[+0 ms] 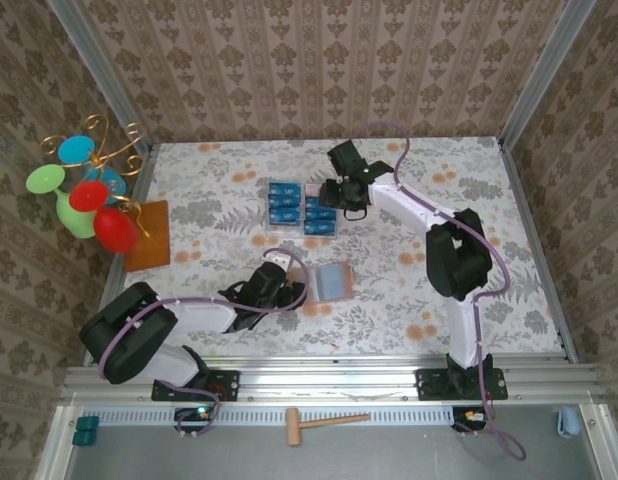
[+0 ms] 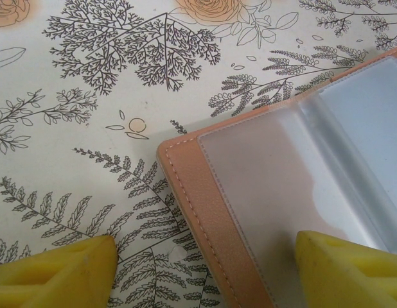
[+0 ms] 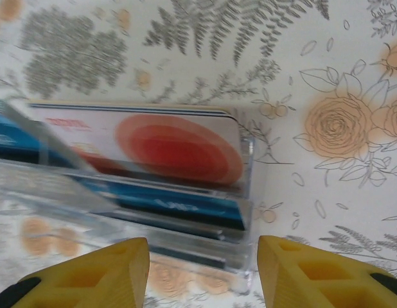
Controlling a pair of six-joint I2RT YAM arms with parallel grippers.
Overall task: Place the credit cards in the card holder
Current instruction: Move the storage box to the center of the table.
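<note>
At the far middle of the table [image 1: 489, 260]: the right gripper [image 3: 202, 260] hangs over the far end of the clear tray [image 3: 247, 160], jaws partway apart with nothing caught between them
Credit cards [image 3: 179, 206]: blue ones stand on edge in the tray's slots; none is in the holder yet
Card holder [image 2: 208, 218]: lies open in front of the left arm, clear sleeves up, well apart from the tray
Left gripper [image 2: 205, 256]: wide open and empty, one finger over the holder's clear sleeve, the other over bare table
Step in hand: picking one card out of the tray, by my reading
Doing it well: centre the fingers on a single card's top edge, close across its thin faces, then lift straight up
Risk: taking two cards together, or dragging the light tray along
</note>
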